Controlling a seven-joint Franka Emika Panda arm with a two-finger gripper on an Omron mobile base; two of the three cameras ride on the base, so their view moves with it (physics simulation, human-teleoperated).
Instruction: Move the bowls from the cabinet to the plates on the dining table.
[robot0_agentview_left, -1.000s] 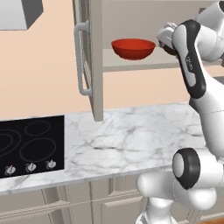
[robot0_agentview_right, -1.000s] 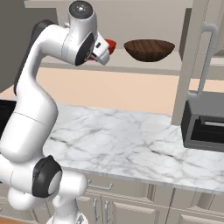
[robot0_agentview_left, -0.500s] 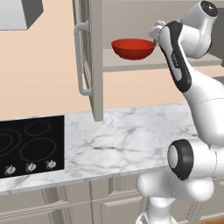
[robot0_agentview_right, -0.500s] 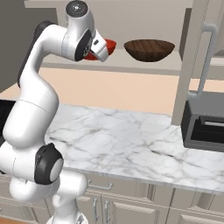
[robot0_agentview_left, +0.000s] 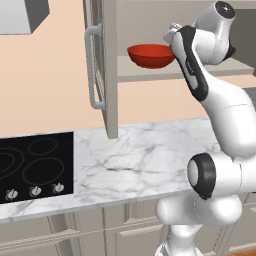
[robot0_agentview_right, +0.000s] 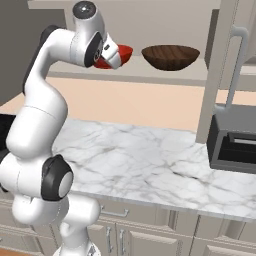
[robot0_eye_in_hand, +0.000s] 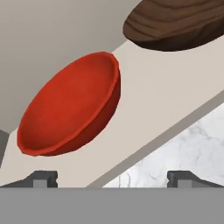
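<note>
Two bowls unmoved; open gripper now nearer red bowl

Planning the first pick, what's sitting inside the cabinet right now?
Two bowls stand side by side on the cabinet shelf: a red bowl and a brown bowl. The arm covers part of the red one from both base views.

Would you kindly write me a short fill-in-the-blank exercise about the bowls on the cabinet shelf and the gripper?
1. The bowl nearest the gripper is coloured ____.
2. The brown bowl and the red bowl both rest on the cabinet's ____.
3. The gripper's jaws are ____, holding nothing.
4. On the marble counter below, the black appliance with knobs is a ____.

Missing words: red; shelf; open; cooktop
</note>
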